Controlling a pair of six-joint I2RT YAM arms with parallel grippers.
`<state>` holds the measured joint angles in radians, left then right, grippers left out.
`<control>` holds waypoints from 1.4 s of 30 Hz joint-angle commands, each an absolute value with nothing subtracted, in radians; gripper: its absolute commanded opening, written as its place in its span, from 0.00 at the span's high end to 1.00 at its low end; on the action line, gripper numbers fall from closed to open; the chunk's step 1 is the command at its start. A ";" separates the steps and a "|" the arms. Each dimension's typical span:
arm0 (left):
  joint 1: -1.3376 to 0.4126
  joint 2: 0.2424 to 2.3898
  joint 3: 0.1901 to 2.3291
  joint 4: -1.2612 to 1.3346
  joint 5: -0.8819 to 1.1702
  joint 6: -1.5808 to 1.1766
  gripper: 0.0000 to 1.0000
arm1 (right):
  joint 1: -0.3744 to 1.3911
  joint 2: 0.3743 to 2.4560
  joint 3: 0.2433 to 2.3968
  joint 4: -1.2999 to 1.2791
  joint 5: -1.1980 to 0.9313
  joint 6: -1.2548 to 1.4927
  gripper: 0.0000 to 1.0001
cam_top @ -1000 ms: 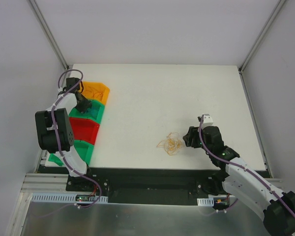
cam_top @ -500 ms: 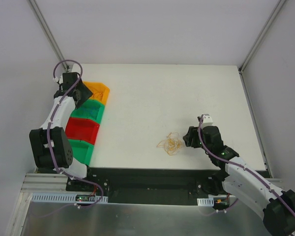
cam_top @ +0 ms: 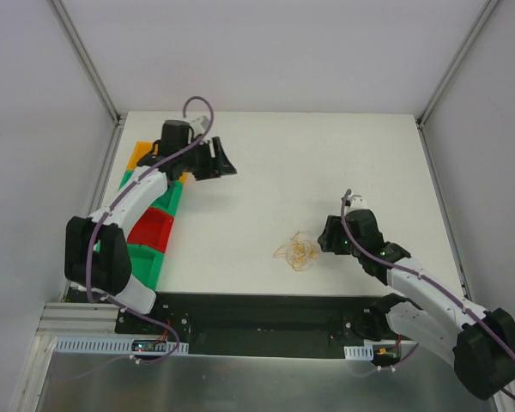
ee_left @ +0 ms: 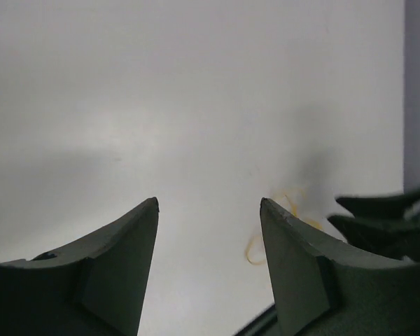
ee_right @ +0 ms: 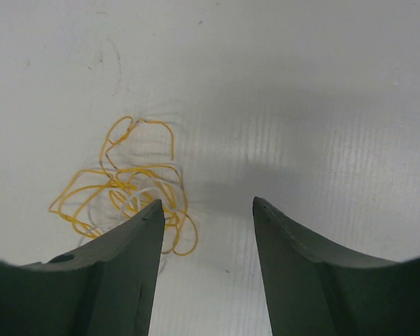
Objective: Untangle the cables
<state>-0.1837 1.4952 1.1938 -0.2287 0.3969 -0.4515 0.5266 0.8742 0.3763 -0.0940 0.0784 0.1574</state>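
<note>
The cables [cam_top: 297, 251] lie tangled on the table [cam_top: 326, 154], the right pincer [cam_top: 324, 242] just beside them.

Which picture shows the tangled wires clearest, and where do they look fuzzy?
Right wrist view: the cables are sharp, every yellow loop distinct, casting soft shadows on the table. Left wrist view: only a faint, blurry yellow smudge. Top external view: tiny, evenly lit.

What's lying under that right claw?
Bare white table beneath the open right claw. The yellow wire tangle sits beside it; one finger hides the tangle's near edge.
</note>
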 commanded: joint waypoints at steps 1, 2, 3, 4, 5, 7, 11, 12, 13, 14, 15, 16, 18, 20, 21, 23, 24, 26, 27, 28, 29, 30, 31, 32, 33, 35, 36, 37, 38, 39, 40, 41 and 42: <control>-0.377 1.597 1.256 -0.206 0.745 -0.405 0.41 | 0.528 0.937 0.465 -0.144 -0.023 0.339 0.44; -0.415 1.614 1.264 -0.206 0.777 -0.406 0.41 | 0.529 0.927 0.450 -0.117 -0.038 0.363 0.44; -0.460 1.632 1.270 -0.206 0.807 -0.408 0.40 | 0.528 0.914 0.434 -0.100 -0.041 0.380 0.44; -0.501 1.653 1.273 -0.206 0.831 -0.411 0.40 | 0.529 0.898 0.430 -0.103 -0.035 0.391 0.44; -0.533 1.669 1.275 -0.206 0.847 -0.416 0.40 | 0.528 0.882 0.430 -0.118 -0.028 0.402 0.44; -0.596 1.709 1.279 -0.206 0.859 -0.422 0.41 | 0.529 0.844 0.425 -0.144 -0.034 0.417 0.45; -0.667 1.758 1.281 -0.212 0.861 -0.434 0.54 | 0.541 0.756 0.371 -0.149 -0.070 0.446 0.47; -0.681 1.766 1.281 -0.224 0.850 -0.428 0.59 | 0.545 0.740 0.359 -0.144 -0.090 0.449 0.47; -0.698 1.773 1.287 -0.248 0.832 -0.416 0.63 | 0.554 0.726 0.345 -0.132 -0.112 0.446 0.48; -0.716 1.776 1.298 -0.274 0.803 -0.399 0.66 | 0.566 0.716 0.336 -0.123 -0.138 0.440 0.48; -0.732 1.776 1.305 -0.299 0.761 -0.384 0.66 | 0.580 0.710 0.336 -0.120 -0.149 0.436 0.48; -0.745 1.773 1.307 -0.314 0.723 -0.373 0.66 | 0.601 0.707 0.334 -0.120 -0.147 0.433 0.49; -0.761 1.763 1.302 -0.328 0.649 -0.364 0.62 | 0.636 0.715 0.339 -0.115 -0.138 0.431 0.50; -0.767 1.763 1.298 -0.330 0.609 -0.359 0.58 | 0.666 0.738 0.341 -0.100 -0.129 0.442 0.51; -0.772 1.770 1.298 -0.331 0.603 -0.357 0.57 | 0.675 0.750 0.344 -0.094 -0.118 0.445 0.52; -0.782 1.805 1.308 -0.331 0.604 -0.350 0.57 | 0.692 0.771 0.347 -0.098 -0.086 0.445 0.53; -0.785 1.825 1.312 -0.331 0.612 -0.350 0.57 | 0.699 0.779 0.348 -0.098 -0.080 0.442 0.55; -0.787 1.858 1.318 -0.331 0.615 -0.350 0.60 | 0.704 0.791 0.351 -0.098 -0.069 0.437 0.56; -0.787 1.870 1.321 -0.331 0.609 -0.348 0.61 | 0.709 0.796 0.353 -0.098 -0.064 0.437 0.57; -0.787 1.879 1.324 -0.333 0.604 -0.347 0.62 | 0.713 0.804 0.354 -0.100 -0.061 0.437 0.58; -0.790 1.890 1.328 -0.331 0.606 -0.347 0.62 | 0.716 0.808 0.356 -0.098 -0.058 0.437 0.59; -0.788 1.899 1.333 -0.331 0.607 -0.347 0.62 | 0.721 0.813 0.356 -0.097 -0.054 0.439 0.60; -0.792 1.907 1.339 -0.331 0.609 -0.345 0.63 | 0.726 0.816 0.354 -0.092 -0.048 0.439 0.60; -0.793 1.916 1.342 -0.333 0.609 -0.345 0.65 | 0.732 0.821 0.353 -0.089 -0.043 0.437 0.61; -0.795 1.922 1.344 -0.331 0.612 -0.345 0.66 | 0.736 0.825 0.350 -0.086 -0.037 0.439 0.61; -0.804 1.939 1.345 -0.331 0.617 -0.347 0.69 | 0.742 0.831 0.350 -0.078 -0.031 0.442 0.62; -0.807 1.945 1.347 -0.331 0.621 -0.348 0.69 | 0.744 0.834 0.350 -0.074 -0.029 0.443 0.63; -0.814 1.951 1.350 -0.331 0.620 -0.348 0.69 | 0.745 0.838 0.348 -0.068 -0.028 0.443 0.63; -0.821 1.954 1.351 -0.331 0.621 -0.348 0.69 | 0.750 0.844 0.348 -0.064 -0.026 0.445 0.64; -0.824 1.959 1.354 -0.331 0.620 -0.348 0.69 | 0.752 0.848 0.347 -0.057 -0.023 0.446 0.64; -0.825 1.966 1.358 -0.331 0.621 -0.348 0.69 | 0.755 0.854 0.345 -0.052 -0.023 0.448 0.64; -0.830 1.970 1.361 -0.333 0.618 -0.347 0.68 | 0.758 0.864 0.345 -0.045 -0.023 0.449 0.65; -0.833 1.974 1.364 -0.331 0.615 -0.345 0.68 | 0.759 0.873 0.347 -0.037 -0.023 0.449 0.66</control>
<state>-0.8139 1.9572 1.3235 -0.3229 0.6182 -0.3721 0.7467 0.8486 0.3336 -0.0948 -0.0441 0.4347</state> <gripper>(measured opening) 0.317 0.354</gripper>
